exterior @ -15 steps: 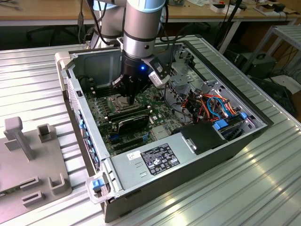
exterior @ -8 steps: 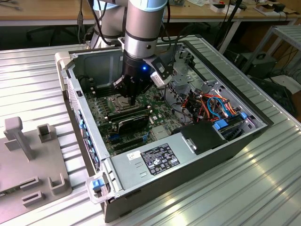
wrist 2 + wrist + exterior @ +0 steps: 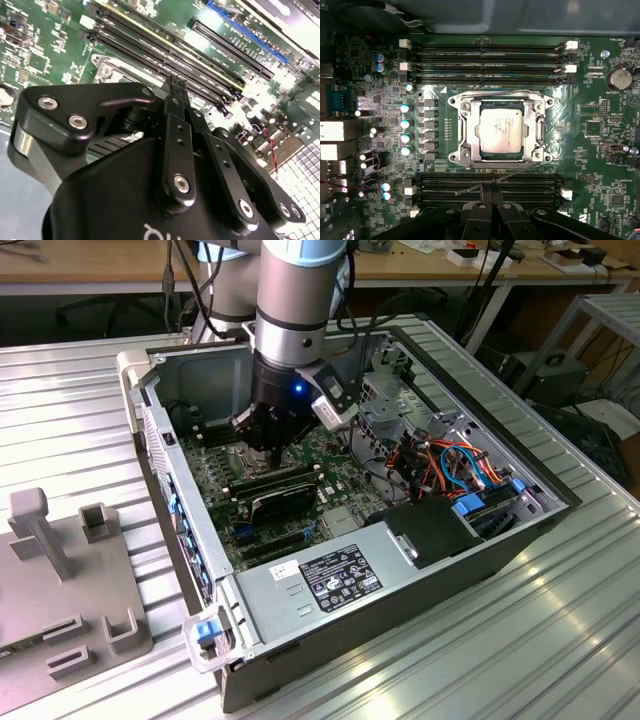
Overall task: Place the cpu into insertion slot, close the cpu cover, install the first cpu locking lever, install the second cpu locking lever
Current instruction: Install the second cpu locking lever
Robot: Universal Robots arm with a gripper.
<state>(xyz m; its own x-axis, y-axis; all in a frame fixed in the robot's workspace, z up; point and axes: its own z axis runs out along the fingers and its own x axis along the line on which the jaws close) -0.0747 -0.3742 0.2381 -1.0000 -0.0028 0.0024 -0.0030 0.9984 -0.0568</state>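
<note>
A ribbed metal table (image 3: 560,640) holds an open computer case (image 3: 400,570), lid off. Inside it lies a big green motherboard (image 3: 600,165), and at the exterior view's right sits a bunch of orange and blue cables (image 3: 455,465). A grey plastic holder (image 3: 60,580) rests on the table at the exterior view's left.

The robot arm (image 3: 295,300) reaches straight down into the case. Its black gripper (image 3: 490,188) hangs low over the board, just beside the long black memory slots (image 3: 485,65). The fingers (image 3: 176,92) are pressed together into one thin tip and carry nothing.

In the first wrist view, the insertion slot (image 3: 465,132) sits between two banks of memory slots. The cpu (image 3: 501,131) lies flat in the slot, its silvery top showing. The cpu cover (image 3: 535,131) lies down flat around the chip, which shows through its window. A thin wire lever (image 3: 495,176) runs slanting from the slot's edge toward the finger tip, which sits partway along it.
</note>
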